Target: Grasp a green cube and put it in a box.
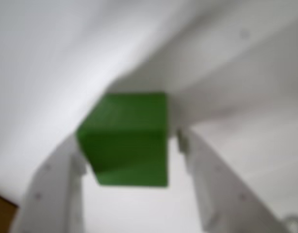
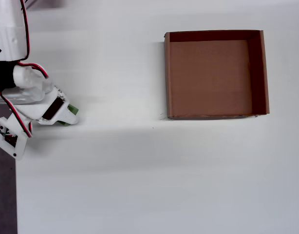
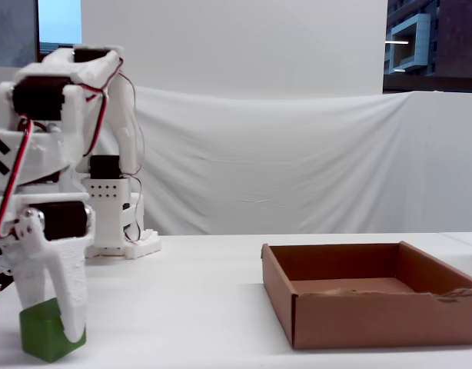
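The green cube (image 1: 127,141) sits on the white table between my two white fingers in the wrist view. My gripper (image 1: 130,145) stands around it. The left finger touches the cube's corner, and a thin gap shows at the right finger. In the overhead view the cube (image 2: 73,110) peeks out under the gripper (image 2: 69,114) at the far left. In the fixed view the cube (image 3: 44,332) rests on the table with the gripper (image 3: 51,319) down over it. The brown cardboard box (image 2: 167,78) lies empty far to the right and also shows in the fixed view (image 3: 382,319).
The arm's base (image 3: 113,223) stands at the back left. A white cloth backdrop (image 3: 297,177) hangs behind the table. The table's left edge (image 2: 15,195) meets dark floor in the overhead view. White tabletop lies between the cube and the box.
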Robot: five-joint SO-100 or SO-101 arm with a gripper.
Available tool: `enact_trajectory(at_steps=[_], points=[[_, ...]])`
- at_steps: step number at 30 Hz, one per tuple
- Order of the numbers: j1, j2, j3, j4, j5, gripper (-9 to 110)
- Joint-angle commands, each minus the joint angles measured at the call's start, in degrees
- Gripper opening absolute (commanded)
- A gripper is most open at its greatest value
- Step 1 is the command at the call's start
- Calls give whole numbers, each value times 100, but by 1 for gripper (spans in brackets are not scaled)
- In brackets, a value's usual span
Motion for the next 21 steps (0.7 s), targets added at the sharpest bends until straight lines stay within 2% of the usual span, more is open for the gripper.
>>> enact_trajectory(at_steps=[1, 21], points=[[-79, 70, -290, -18, 26, 23], [-97, 176, -220, -132, 35, 16]])
